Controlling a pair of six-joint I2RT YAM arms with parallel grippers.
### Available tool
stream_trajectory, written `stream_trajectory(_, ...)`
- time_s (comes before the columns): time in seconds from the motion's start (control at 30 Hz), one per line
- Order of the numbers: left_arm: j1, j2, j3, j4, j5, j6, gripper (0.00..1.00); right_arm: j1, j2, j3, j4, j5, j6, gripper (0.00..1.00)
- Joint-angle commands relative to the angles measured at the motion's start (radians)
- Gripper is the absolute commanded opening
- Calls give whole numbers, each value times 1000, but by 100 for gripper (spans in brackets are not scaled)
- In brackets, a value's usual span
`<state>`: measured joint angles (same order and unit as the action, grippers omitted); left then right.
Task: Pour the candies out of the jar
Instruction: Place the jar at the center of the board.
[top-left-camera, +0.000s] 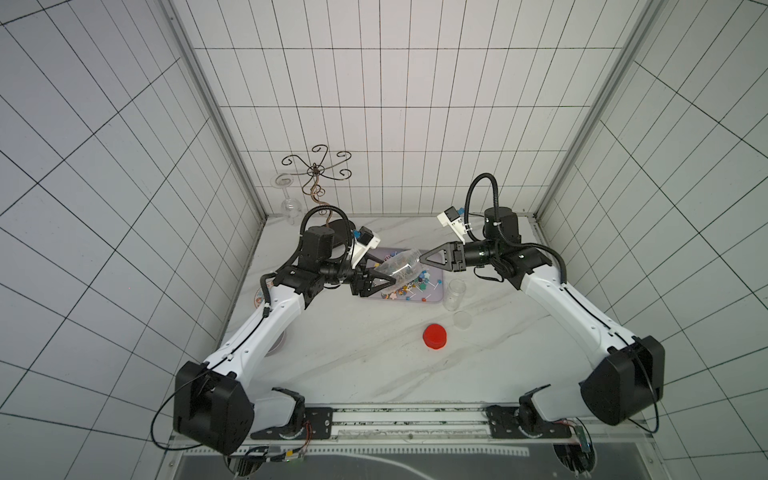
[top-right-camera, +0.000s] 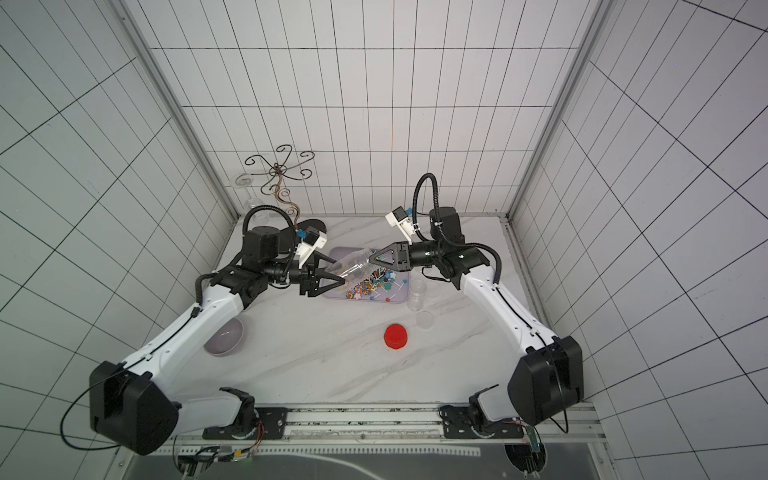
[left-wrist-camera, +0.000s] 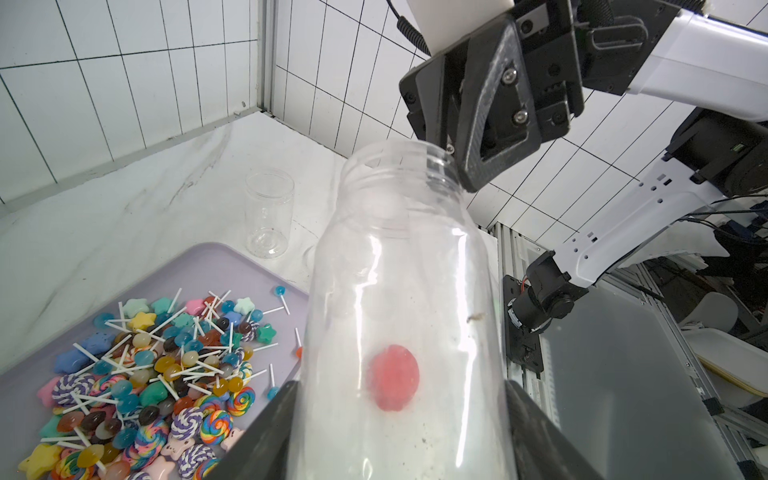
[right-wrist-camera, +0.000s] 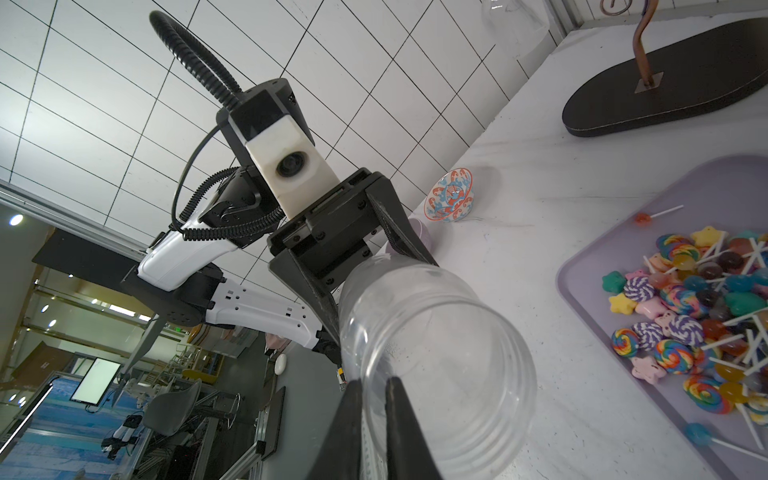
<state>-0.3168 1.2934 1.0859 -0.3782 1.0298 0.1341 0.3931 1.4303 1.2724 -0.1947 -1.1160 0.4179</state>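
Jaws clamp jar, clear plastic (threaded) — smooth-walled

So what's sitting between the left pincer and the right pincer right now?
The clear jar, seemingly empty and tilted over the tray: the left pincer grips its body, the right pincer straddles its mouth rim. Both top views show it.

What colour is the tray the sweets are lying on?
Pale lilac tray, clearest in the left wrist view.

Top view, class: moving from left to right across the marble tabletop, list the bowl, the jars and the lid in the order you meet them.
purple bowl → tilted big jar → red lid → small upright jar
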Motion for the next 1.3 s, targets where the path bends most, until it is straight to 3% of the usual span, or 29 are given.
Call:
stream_trajectory(0.0,13,8,0,70,15,-18,58,12,19,-12,-37,-40,-22,16)
stream_trajectory(0.17,23,13,-3,87,25,-36,58,13,39,-2,-43,-45,-27,15)
stream_trajectory(0.33,30,20,-4,109,32,-55,59,16,38,1,-42,-49,-28,0)
stream_trajectory(0.57,37,24,-12,124,20,-69,64,17,28,1,-41,-50,-33,0)
stream_trajectory(0.87,42,18,-18,122,-3,-68,80,17,40,14,-51,-43,-48,0)
stream_trajectory(1.03,45,17,-20,124,-18,-70,91,18,68,73,-190,18,-143,0)
stream_trajectory(1.27,61,15,-30,165,-27,-110,97,18,71,97,-294,112,-215,0)
